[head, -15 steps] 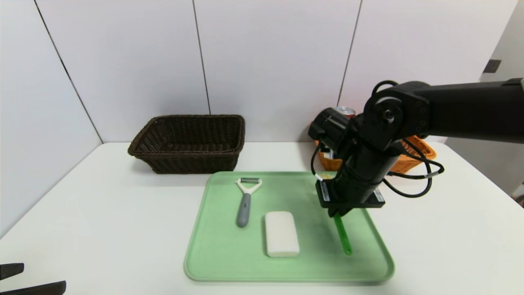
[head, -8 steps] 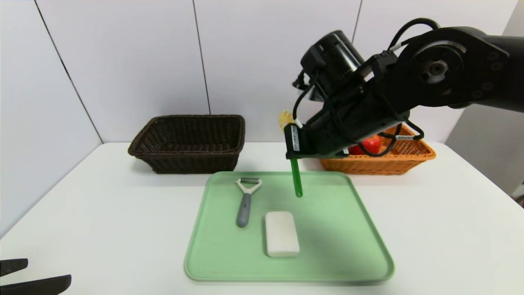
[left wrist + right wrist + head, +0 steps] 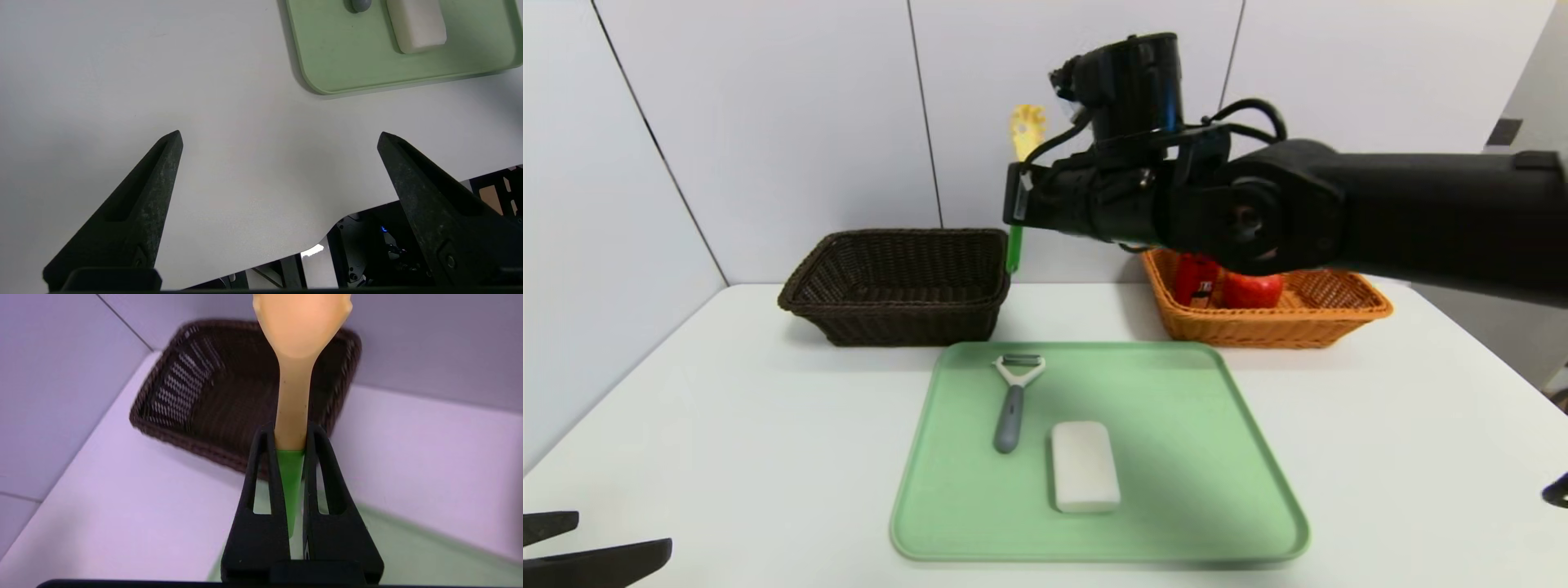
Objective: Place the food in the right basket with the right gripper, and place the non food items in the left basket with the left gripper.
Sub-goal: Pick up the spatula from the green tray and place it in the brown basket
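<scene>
My right gripper (image 3: 1016,196) (image 3: 291,433) is shut on a utensil with a yellow head (image 3: 1027,129) and a green handle (image 3: 1014,249). It holds the utensil (image 3: 292,375) upright in the air, by the right end of the dark brown left basket (image 3: 890,304) (image 3: 179,430). On the green tray (image 3: 1176,457) lie a grey-handled peeler (image 3: 1011,408) and a white bar (image 3: 1084,465). The orange right basket (image 3: 1307,322) holds a red apple (image 3: 1254,290) and a red can (image 3: 1196,282). My left gripper (image 3: 572,547) (image 3: 280,136) stands open and empty over the table's near left corner.
The right arm (image 3: 1339,212) spans the space above the orange basket. The white wall stands just behind both baskets. In the left wrist view the tray's corner (image 3: 322,77) with the white bar (image 3: 416,24) lies beyond the fingers, near the table's front edge.
The right gripper has lifted the utensil off the tray's right side and carried it up and left to the dark basket. The left arm has barely moved.
</scene>
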{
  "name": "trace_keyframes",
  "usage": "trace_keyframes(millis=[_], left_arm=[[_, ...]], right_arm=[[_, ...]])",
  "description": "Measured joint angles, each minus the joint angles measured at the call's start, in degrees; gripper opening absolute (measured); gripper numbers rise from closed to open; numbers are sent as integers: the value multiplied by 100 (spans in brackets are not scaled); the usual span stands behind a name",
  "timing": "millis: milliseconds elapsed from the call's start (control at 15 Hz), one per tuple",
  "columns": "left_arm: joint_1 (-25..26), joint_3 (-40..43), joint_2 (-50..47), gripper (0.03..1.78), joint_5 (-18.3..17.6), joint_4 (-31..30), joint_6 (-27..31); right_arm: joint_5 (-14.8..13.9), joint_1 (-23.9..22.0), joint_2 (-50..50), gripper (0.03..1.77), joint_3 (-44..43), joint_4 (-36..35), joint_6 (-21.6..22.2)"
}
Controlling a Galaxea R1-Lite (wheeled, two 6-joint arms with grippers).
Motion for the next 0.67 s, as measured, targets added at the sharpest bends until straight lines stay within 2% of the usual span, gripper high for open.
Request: trace_keyframes(millis=[267,533,667], left_arm=[[2,44,6,169,6,98,-2],[5,132,-17,169,79,188,7],[5,165,-27,169,80,218,7]], right_arm=[[-297,123,764,15,5,-1854,-717],[-354,273,1403,15,2,-3066,-1202],[-577,297,1648,15,0,-3287,-1565]])
